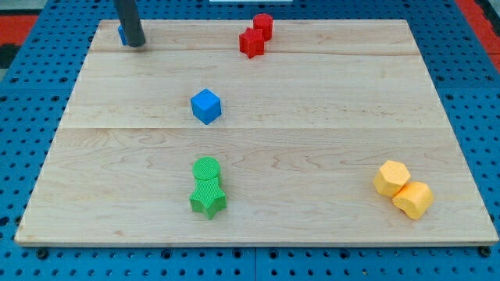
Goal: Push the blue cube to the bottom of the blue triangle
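Blue is the colour to track: your blue cube sits alone left of the worktop's centre, while only a sliver of the blue triangle shows at the view's top left, mostly hidden behind the rod. Your tip rests right against that triangle, well apart from the cube. With no jaws on this end effector, there is nothing to spread or pinch; it is a bare rod. You appear to be at the approach step, with the cube not yet contacted. Next, you would likely bring the tip round to the cube's right side and push it leftward, stopping just below the triangle. Red, green and yellow blocks lie clear of that path.
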You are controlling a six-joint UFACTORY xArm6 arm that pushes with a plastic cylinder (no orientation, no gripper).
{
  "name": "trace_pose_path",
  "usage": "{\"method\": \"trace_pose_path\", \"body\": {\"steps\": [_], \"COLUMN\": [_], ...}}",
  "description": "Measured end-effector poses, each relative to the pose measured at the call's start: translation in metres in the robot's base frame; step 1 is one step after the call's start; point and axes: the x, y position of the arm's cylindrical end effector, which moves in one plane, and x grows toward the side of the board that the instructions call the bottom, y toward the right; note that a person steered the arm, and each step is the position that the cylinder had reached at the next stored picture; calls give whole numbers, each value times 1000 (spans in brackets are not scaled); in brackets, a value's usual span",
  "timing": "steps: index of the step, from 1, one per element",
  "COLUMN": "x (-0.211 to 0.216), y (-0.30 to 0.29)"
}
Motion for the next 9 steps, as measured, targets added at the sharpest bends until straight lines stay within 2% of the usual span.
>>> {"method": "trace_pose_path", "body": {"steps": [2, 3, 4, 5, 7, 8, 9], "x": [96, 154, 156, 132, 86, 86, 103], "y": [194, 192, 134, 93, 51, 37, 36]}}
